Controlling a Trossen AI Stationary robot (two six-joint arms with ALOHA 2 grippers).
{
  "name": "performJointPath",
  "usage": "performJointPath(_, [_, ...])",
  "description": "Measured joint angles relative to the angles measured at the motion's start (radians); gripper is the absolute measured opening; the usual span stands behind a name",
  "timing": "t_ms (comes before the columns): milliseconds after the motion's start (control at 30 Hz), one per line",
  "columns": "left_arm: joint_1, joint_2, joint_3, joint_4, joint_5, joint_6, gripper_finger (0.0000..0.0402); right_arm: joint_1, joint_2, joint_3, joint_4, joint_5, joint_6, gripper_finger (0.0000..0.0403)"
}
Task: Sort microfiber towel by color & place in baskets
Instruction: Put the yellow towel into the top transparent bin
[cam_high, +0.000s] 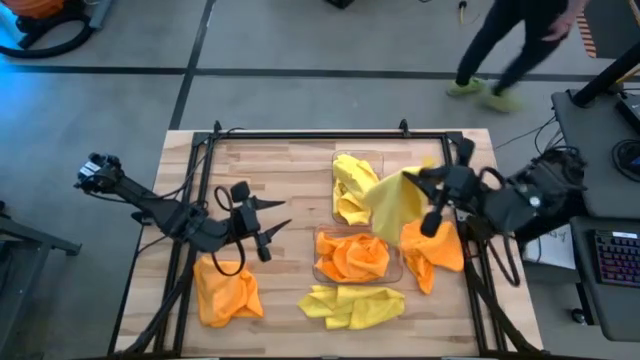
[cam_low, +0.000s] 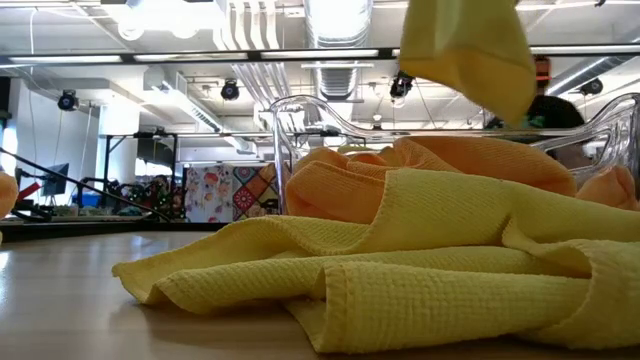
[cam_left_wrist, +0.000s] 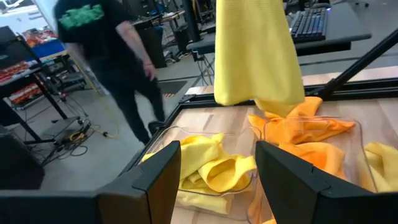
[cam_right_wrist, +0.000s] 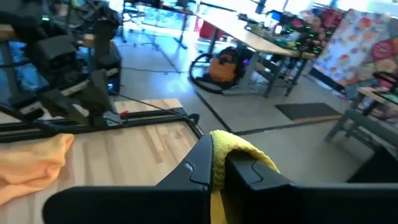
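My right gripper (cam_high: 420, 180) is shut on a yellow microfiber towel (cam_high: 393, 203), which hangs in the air (cam_left_wrist: 255, 50) by the far basket's right side. The far basket (cam_high: 340, 160) holds yellow towels (cam_left_wrist: 211, 168). The near basket (cam_high: 320, 268) holds orange towels (cam_high: 355, 255). Three towels lie loose on the table: an orange one (cam_high: 228, 292) at the near left, a yellow one (cam_high: 352, 306) at the near edge, and an orange one (cam_high: 436, 252) at the right. My left gripper (cam_high: 282, 218) hovers open left of the baskets, holding nothing. My right gripper pinches a bunched part of the yellow towel's top (cam_right_wrist: 219, 152) between its two fingers; whether this is one layer or several I cannot tell. The fingers come about level from the table's right side. The towel hangs slack below them (cam_low: 470, 50), lifted clear of the table.
A black frame (cam_high: 300, 135) runs round the wooden table top. Bare wood lies at the far left (cam_high: 270, 170). A person (cam_high: 510, 50) walks on the floor beyond the far edge. A desk with a keyboard (cam_high: 610, 255) stands to the right.
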Motion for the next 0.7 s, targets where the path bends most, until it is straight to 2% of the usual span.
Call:
performJointPath(133, [0.013, 0.000, 0.000, 0.000, 0.000, 0.004, 0.0191, -0.098, 0.017, -0.001, 0.128, -0.137, -0.136, 0.0009])
performJointPath(233, [0.014, 0.000, 0.000, 0.000, 0.000, 0.009, 0.0191, -0.173, 0.023, -0.001, 0.150, -0.199, -0.178, 0.0009])
performJointPath(567, [0.013, 0.000, 0.000, -0.003, 0.000, 0.018, 0.0191, -0.366, 0.053, -0.012, 0.132, -0.217, -0.227, 0.0009])
performJointPath(700, [0.013, 0.000, 0.000, -0.009, 0.001, 0.017, 0.0191, -0.422, 0.079, -0.014, 0.123, -0.298, -0.237, 0.0009])
